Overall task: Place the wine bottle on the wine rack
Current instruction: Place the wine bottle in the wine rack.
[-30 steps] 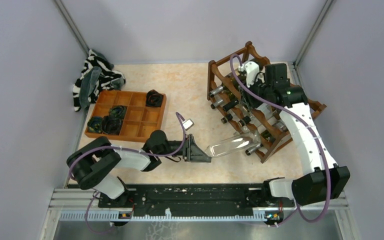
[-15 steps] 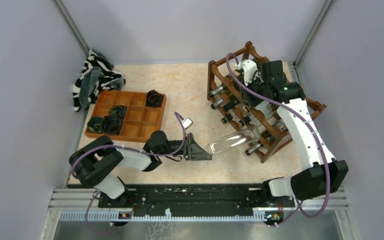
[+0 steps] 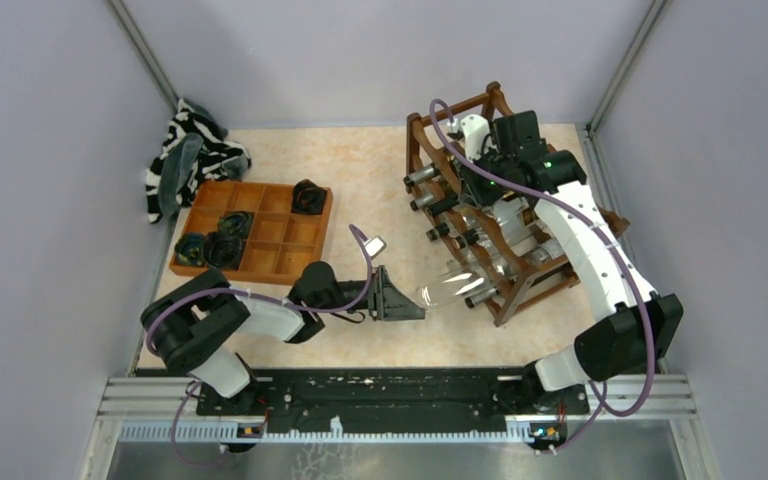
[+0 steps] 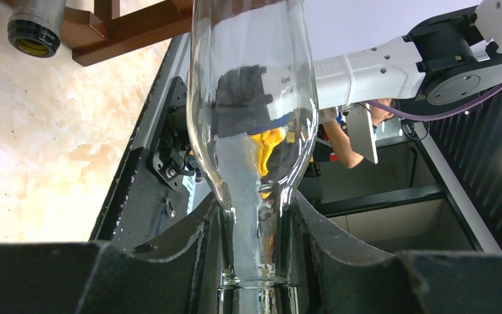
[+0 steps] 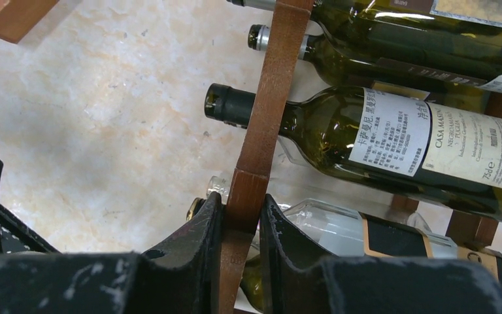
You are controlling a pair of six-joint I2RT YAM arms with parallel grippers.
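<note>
Beside the wine rack (image 3: 415,150), at its near-left corner, the clear wine bottle (image 3: 455,288) lies level, neck clamped in the left gripper (image 4: 255,219); the right gripper (image 5: 238,216) is clenched on the rack's frame.

Tray (image 3: 282,236) L, wine rack (image 3: 415,140) R, wine bottle (image 3: 457,286) btwn.

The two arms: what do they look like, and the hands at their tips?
The left arm and right arm have white shells with chunky black joints. A thin purple cable loops along each. The left hand and right hand are matte black wedges with two fingers.
</note>
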